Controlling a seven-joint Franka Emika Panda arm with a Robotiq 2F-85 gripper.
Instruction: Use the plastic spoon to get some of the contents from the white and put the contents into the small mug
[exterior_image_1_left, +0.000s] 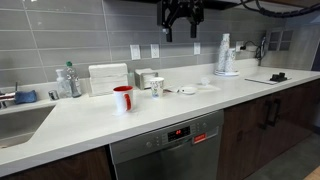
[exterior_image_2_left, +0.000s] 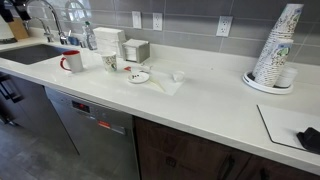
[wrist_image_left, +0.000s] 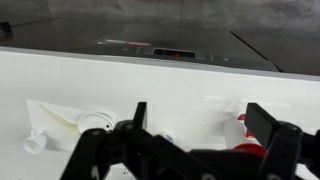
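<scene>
A long white counter (exterior_image_1_left: 90, 120) runs along a grey tiled wall, with a steel dishwasher (exterior_image_1_left: 167, 145) set beneath it. The small mug (exterior_image_1_left: 157, 87) stands upright near the middle of the counter, back towards the wall; in both exterior views it sits between a taller red mug (exterior_image_1_left: 122, 98) and a low white dish (exterior_image_1_left: 188, 90), apart from each. In an exterior view the small mug (exterior_image_2_left: 110, 63) shows a dark pattern on its side, with the red mug (exterior_image_2_left: 72, 62) towards the sink (exterior_image_2_left: 35, 52) and the white dish (exterior_image_2_left: 139, 76) on its other side. Something pale and flat lies just beside the dish, too small to make out. A stack of paper cups (exterior_image_2_left: 275, 45) stands well apart, farther along the counter. The gripper (exterior_image_1_left: 181, 30) hangs high above the counter, over the area of the dish, touching nothing. In the wrist view the gripper (wrist_image_left: 195, 130) has its black fingers (wrist_image_left: 138, 115) spread wide with nothing between them, and the dish (wrist_image_left: 95, 122) lies below.
</scene>
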